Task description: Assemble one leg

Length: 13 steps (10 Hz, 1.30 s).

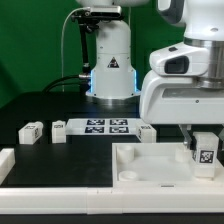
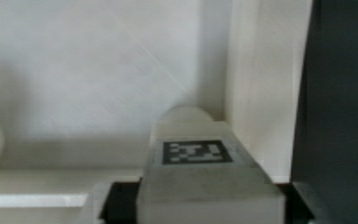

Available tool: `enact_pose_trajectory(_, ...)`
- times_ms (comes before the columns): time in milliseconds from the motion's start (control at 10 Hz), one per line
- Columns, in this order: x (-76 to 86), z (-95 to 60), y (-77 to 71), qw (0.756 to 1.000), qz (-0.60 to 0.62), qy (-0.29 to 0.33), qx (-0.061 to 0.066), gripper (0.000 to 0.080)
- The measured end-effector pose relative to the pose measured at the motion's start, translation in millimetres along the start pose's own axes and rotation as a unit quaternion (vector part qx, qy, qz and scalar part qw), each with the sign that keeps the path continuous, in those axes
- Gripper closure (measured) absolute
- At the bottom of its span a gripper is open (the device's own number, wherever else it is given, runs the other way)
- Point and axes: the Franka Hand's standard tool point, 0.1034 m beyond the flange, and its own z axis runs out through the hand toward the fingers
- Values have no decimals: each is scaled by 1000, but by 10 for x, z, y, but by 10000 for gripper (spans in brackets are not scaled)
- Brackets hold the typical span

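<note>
My gripper [image 1: 204, 152] is shut on a leg [image 1: 206, 155], a small white block with a black-and-white tag on its face. It holds the leg upright over the right end of the large white square panel [image 1: 150, 165]. In the wrist view the leg [image 2: 197, 150] fills the lower middle, tag facing the camera, with dark fingers [image 2: 126, 200] pressed on both its sides. The panel's white surface [image 2: 69, 90] lies behind it. Whether the leg touches the panel cannot be told.
The marker board [image 1: 105, 126] lies in the middle of the black table. Loose white legs sit at the exterior view's left [image 1: 32, 130] [image 1: 58, 131] and next to the board's right end [image 1: 147, 130]. A white bracket [image 1: 6, 160] is at the left edge. The arm's base [image 1: 110, 60] stands behind.
</note>
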Motion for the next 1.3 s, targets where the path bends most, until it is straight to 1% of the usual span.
enact_pose_trajectory(100, 2, -3, -12, 997, 80, 1, 0, 508)
enact_pose_trajectory(200, 5, -1, -18, 991, 134, 1, 0, 507)
enact_pose_trajectory(400, 6, 2, -38, 950, 312, 2, -1, 507)
enact_pose_trajectory(500, 5, 3, -41, 932, 363, 3, -1, 507)
enact_pose_trajectory(600, 6, 4, -36, 927, 375, 1, 1, 507)
enact_pose_trajectory(700, 3, 5, -40, 933, 360, 1, 1, 428)
enact_pose_trajectory(800, 1, 5, -42, 937, 350, 1, 1, 246)
enact_pose_trajectory(900, 0, 7, -47, 940, 340, 1, 2, 246)
enact_pose_trajectory(1000, -2, 21, -42, 959, 283, 4, 3, 177)
enact_pose_trajectory(1100, 8, 28, -6, 981, 192, 5, 4, 155)
enact_pose_trajectory(1200, 16, 28, 10, 992, 125, 6, 4, 155)
enact_pose_trajectory(1300, 15, 29, 7, 997, 82, 6, 3, 155)
